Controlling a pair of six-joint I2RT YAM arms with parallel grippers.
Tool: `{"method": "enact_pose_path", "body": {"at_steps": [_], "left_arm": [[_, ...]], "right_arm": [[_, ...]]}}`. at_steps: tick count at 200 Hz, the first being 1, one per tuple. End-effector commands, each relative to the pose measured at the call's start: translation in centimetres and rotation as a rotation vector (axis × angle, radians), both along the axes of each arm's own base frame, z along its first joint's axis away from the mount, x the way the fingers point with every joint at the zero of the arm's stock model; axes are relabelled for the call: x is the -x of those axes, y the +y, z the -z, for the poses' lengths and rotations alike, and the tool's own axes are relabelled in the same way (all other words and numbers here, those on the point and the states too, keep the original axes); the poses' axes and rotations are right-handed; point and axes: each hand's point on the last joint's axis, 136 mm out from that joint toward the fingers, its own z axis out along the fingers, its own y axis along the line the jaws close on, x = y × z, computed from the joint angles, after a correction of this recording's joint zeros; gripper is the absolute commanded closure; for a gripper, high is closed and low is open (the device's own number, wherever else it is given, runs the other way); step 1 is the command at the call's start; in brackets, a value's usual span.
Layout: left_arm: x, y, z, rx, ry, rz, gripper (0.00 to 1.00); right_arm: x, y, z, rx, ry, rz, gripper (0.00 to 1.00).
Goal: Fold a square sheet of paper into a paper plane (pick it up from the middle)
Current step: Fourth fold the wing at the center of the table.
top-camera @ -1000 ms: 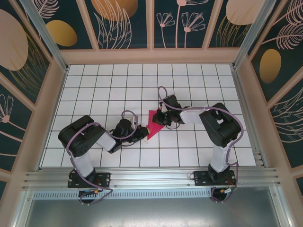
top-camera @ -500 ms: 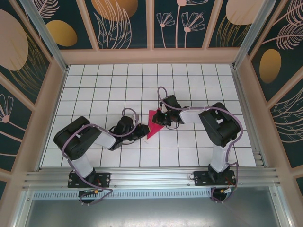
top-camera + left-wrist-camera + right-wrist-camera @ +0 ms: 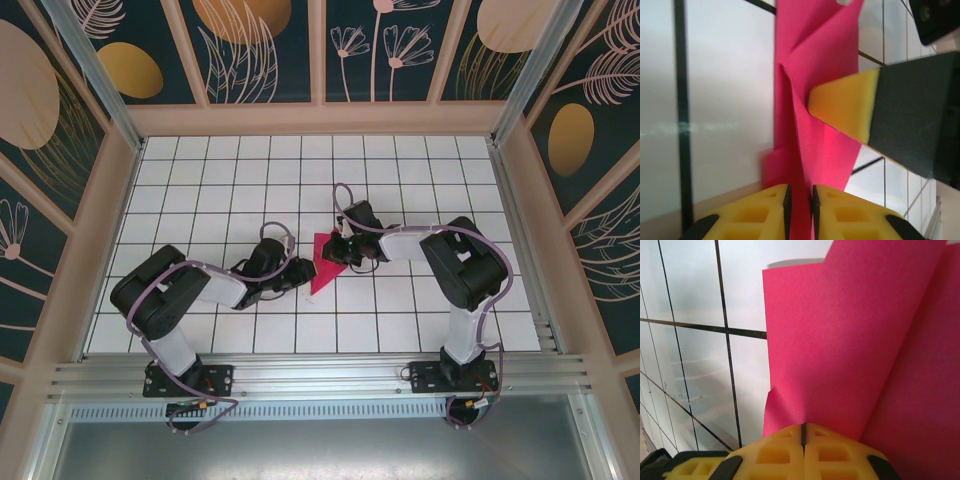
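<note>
We find the paper (image 3: 322, 262) near the middle of the table (image 3: 200, 180), folded to a narrow wedge. Its broad end points away from the arm bases and its tip points towards them, so the long axis runs near-to-far with a slight lean.

The left claw (image 3: 300, 276) meets the wedge from the left, low at the tip end. The right claw (image 3: 343, 252) meets it from the right, further up at the broad part. Both are at the paper, with neither clearly the nearer.

The relation we think matters most shows in the left wrist view. There the raised centre fold runs straight ahead from the left claw, in line with the slit between its fingers (image 3: 771, 202). Any stroke along that crease would therefore go forwards, towards the right claw's pad (image 3: 842, 107) lying on the flap beside the fold.

The left jaws stand a narrow slit apart with the pink ridge in the gap. We cannot tell whether they press it. The right jaws are together, clamped on a flap of the paper that fans out from their tips in the right wrist view.

Both arms lie low over the table, elbows out to their own sides and forearms reaching inwards.
</note>
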Motion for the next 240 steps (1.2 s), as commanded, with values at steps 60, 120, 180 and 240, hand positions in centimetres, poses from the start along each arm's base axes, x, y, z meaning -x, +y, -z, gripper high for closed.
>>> {"method": "enact_pose_path", "body": {"at_steps": [60,120,180,240], "left_arm": [[-0.6,1.4,2.5,-0.111,0.016,-0.019,0.91],[-1.4,2.4,-0.9,-0.097,-0.065,-0.090,0.80],[-1.5,-0.4,-2.2,-0.015,-0.047,0.015,0.72],[-1.5,-0.5,0.3,-0.062,0.015,0.022,0.76]], "right_arm": [[0.0,-0.1,0.4,0.037,0.007,0.005,0.94],[0.0,0.0,0.3,0.042,0.007,0.003,0.94],[0.0,0.2,0.4,0.044,0.004,0.001,0.94],[-0.1,0.3,0.3,0.043,0.005,0.002,0.94]]}}
